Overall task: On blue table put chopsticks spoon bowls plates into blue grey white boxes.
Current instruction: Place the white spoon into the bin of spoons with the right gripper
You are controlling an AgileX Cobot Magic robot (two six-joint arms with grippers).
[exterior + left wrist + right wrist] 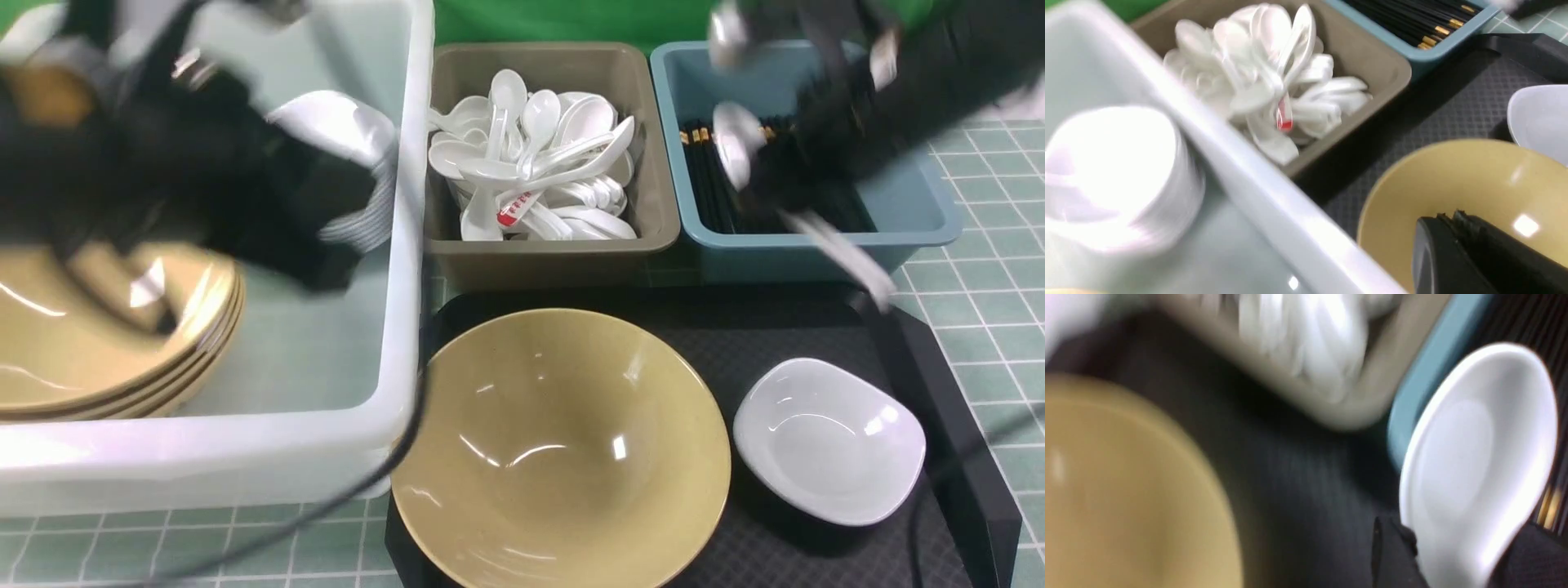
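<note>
The white box [408,245] on the left holds a stack of tan bowls [82,343] at its near end and a stack of white dishes [1114,171] farther back. The floor between them is bare. The grey box [563,245] in the middle is piled with a spoon heap [531,163]. The blue box [914,212] on the right carries black chopsticks [706,180] along its left side.

In front of these boxes a black tray [816,327] bears a large tan bowl [563,449] and a small white dish [829,441], close together but not touching.

The left pincer [1447,218] is clenched on nothing and hovers above the white box, by its right wall. The right pincer [1453,563] grasps a single spoon [1474,457] by the handle, with its scoop over the blue box's chopsticks.

The grey and blue boxes stand just beside each other, and the white box's wall runs close along the grey one. A free strip of tray lies between the bowl and the boxes' front walls. Tiled surface [996,327] lies open to the right.
</note>
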